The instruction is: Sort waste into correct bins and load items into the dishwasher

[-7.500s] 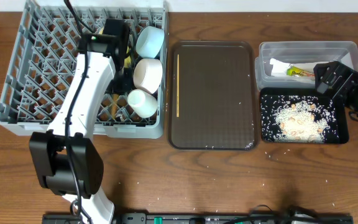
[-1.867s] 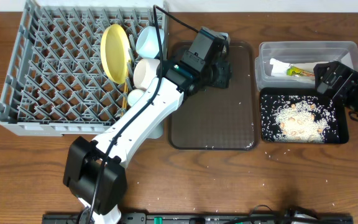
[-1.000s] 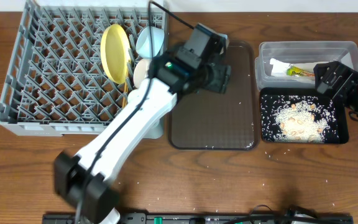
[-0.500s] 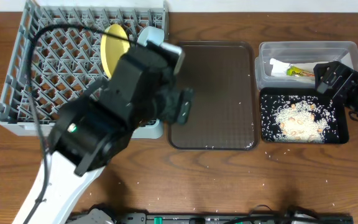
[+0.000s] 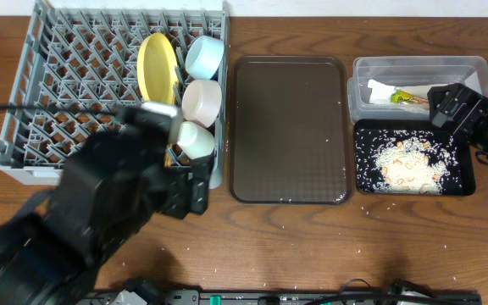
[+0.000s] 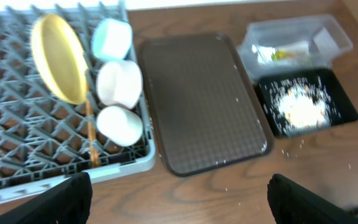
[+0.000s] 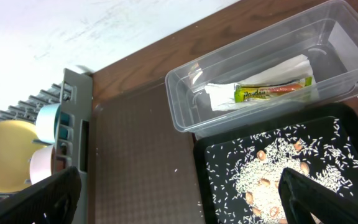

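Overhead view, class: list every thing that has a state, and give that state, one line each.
yellow plate: on edge in dish rack
light blue bowl: racked, on its side
white bowl: racked, on its side
white cup: racked, tipped
chopsticks: lying in rack
brown tray: nearly bare
clear tub: holds napkin, wrapper
black tray: holds rice scraps
left gripper: open, empty
right gripper: open, empty

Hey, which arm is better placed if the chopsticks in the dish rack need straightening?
Left. The left pincer, open, hovers by the rack's near edge, close to the chopsticks; the right pincer sits far off at the clear tub.
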Controlling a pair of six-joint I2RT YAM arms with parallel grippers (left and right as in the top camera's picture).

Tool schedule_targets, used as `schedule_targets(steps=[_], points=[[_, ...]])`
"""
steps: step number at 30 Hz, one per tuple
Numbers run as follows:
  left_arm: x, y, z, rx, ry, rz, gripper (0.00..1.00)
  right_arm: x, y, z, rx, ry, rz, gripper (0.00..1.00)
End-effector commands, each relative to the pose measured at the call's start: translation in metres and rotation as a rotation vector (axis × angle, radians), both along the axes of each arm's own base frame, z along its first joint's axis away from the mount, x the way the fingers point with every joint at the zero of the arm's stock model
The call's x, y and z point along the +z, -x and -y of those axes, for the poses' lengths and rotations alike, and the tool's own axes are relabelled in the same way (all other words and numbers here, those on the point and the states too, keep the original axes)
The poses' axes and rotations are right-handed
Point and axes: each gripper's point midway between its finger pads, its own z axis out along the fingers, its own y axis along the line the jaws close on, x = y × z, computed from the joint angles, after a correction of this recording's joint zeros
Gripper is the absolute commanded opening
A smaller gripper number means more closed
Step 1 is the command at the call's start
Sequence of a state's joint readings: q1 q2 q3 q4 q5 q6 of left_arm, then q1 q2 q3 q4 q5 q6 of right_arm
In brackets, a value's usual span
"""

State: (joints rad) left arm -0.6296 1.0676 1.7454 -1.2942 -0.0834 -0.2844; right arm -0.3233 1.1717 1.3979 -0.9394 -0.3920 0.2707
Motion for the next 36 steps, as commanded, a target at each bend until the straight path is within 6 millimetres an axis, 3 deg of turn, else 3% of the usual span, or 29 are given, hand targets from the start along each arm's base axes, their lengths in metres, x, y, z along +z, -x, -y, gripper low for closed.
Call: schedule_targets(steps=[1,9,15,20,26,36], points=[[-0.007,0.002,-0.02,0.103,-0.009,0.009,0.91,0.002,-0.001,0.002,-0.007,-0.003,0.005,0.99],[-0.023,0.006,-0.047,0.189,-0.002,0.04,0.92,0.003,-0.001,0.002,-0.007,-0.003,0.005,0.99],[-0.032,-0.005,-0.055,0.081,-0.051,0.228,0.92,0.002,-0.001,0.002,-0.007,-0.003,0.004,0.99],[-0.045,-0.006,-0.071,0.122,-0.039,0.382,0.92,0.002,-0.001,0.002,-0.007,-0.003,0.004,0.99],[-0.071,-0.013,-0.092,0.209,-0.047,0.538,0.92,0.002,-0.001,0.002,-0.007,-0.003,0.004,0.99],[-0.128,-0.032,-0.097,0.167,-0.131,0.72,0.92,0.002,-0.001,0.002,-0.007,-0.003,0.005,0.99]])
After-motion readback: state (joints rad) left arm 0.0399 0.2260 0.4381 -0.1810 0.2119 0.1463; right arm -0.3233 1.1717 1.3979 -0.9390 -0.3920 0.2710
